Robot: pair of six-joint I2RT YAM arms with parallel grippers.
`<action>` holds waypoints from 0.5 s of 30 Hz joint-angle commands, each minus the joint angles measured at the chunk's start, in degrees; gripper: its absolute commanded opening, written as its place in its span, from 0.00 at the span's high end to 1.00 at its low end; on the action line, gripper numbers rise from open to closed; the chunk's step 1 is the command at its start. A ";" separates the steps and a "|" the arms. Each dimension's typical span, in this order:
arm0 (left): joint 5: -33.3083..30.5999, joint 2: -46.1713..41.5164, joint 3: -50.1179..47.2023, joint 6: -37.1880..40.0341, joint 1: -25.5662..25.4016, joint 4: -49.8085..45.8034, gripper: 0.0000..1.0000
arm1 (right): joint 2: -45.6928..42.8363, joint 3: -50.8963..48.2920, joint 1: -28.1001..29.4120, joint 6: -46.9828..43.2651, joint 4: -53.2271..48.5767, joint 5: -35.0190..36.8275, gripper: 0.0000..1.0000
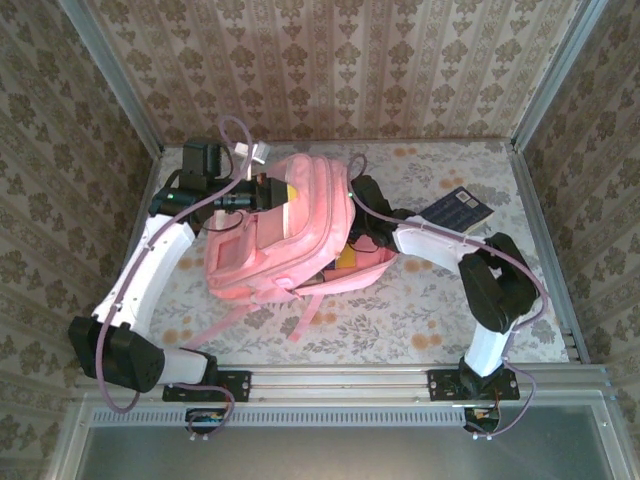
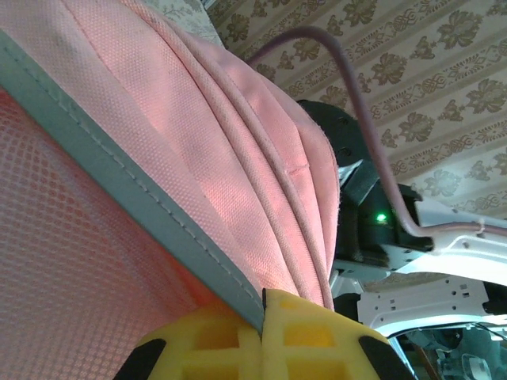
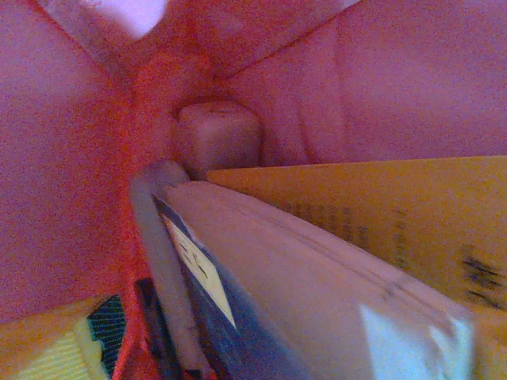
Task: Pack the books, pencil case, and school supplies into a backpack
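Backpack: we see a large, soft pink backpack (image 1: 262, 250) propped up in the middle of the table (image 1: 430, 310). Its straps trail toward the arm bases and its mouth faces right.
Left gripper: the left gripper (image 2: 261, 336) has its yellow fingers pinched tight on the backpack's grey-trimmed rim, at the bag's upper left edge as seen from above.
Right gripper: the right gripper (image 3: 261, 360) is deep inside the bag's mouth. One yellow finger (image 3: 55, 348) sits low at the left, and the jaws are wide apart, not gripping.
From above: a dark navy book (image 1: 460, 210) lies on the table to the right of the backpack, apart from it.
From the left wrist: we get the woven pink fabric up close, a mesh panel and the stitched grey binding.
From the right wrist: we see the red-pink interior. An orange-yellow book (image 3: 380, 206) lies along the right wall, with a navy-covered book (image 3: 214, 317) bearing a yellow label beside it.
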 commanded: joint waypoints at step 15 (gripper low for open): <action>-13.15 0.51 3.83 5.07 -0.62 -1.84 1.00 | -16.22 0.48 -8.09 -16.68 -25.28 18.26 0.11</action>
